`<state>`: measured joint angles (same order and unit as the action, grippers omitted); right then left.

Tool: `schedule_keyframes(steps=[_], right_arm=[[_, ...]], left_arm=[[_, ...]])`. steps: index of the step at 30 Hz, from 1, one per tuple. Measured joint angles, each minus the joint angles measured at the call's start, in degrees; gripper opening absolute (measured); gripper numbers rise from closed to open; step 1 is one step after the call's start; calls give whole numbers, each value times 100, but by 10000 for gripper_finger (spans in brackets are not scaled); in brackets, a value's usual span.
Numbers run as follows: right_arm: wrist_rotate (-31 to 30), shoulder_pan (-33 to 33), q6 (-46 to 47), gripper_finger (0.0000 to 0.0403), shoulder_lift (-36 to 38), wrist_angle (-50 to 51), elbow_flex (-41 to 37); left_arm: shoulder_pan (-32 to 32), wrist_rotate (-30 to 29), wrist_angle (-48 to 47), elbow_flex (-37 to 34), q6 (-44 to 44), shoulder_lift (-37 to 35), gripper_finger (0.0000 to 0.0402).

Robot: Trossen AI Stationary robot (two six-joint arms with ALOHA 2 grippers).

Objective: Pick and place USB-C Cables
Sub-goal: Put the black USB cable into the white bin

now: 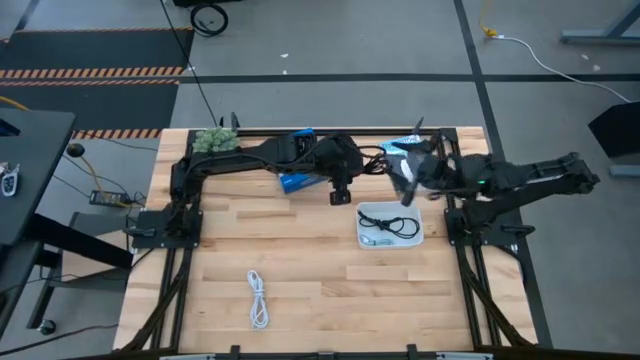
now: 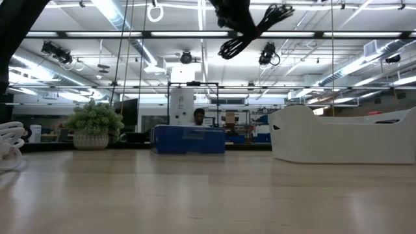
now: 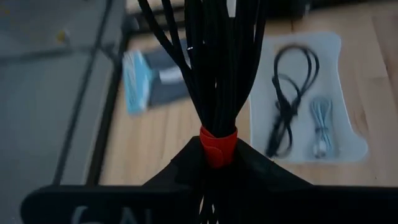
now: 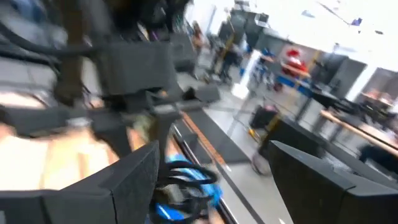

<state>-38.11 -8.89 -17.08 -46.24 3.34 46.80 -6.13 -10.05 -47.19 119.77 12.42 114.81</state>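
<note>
Open-plan robotics lab: strip ceiling lights (image 2: 364,65), hazard-striped floor (image 1: 90,72), workbenches (image 4: 348,134).

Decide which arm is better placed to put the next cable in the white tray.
Left. The left gripper already clamps the black cable with the red tie, raised beside the white tray. The right gripper is open and empty.

left gripper (image 3: 217,163) clamps red-tied black cable (image 3: 217,74); tray (image 3: 351,146) beyond.
</note>
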Motion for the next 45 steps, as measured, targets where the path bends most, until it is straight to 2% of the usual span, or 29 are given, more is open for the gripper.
schedule_keyframes(steps=[8, 16, 21, 27, 37, 45], right_arm=[[9, -539, 330, 306, 965, 649, 3], [10, -539, 509, 306, 1076, 1002, 3], [56, -539, 510, 306, 1000, 902, 1], [208, -528, 413, 306, 771, 612, 1], [214, -528, -217, 306, 306, -197, -6], [271, -535, -450, 306, 85, -695, -6]], left_arm=[[-7, 1, 1380, 0, 556, -34, 69], [-2, 1, 2638, 0, 1261, -45, 72], [-2, 149, 2797, 0, 1856, -45, 72], [2, 686, 2892, 0, 2241, -45, 73], [0, 1382, 3075, 0, 2283, -45, 73], [2, 1452, 3105, 0, 2144, -45, 73]])
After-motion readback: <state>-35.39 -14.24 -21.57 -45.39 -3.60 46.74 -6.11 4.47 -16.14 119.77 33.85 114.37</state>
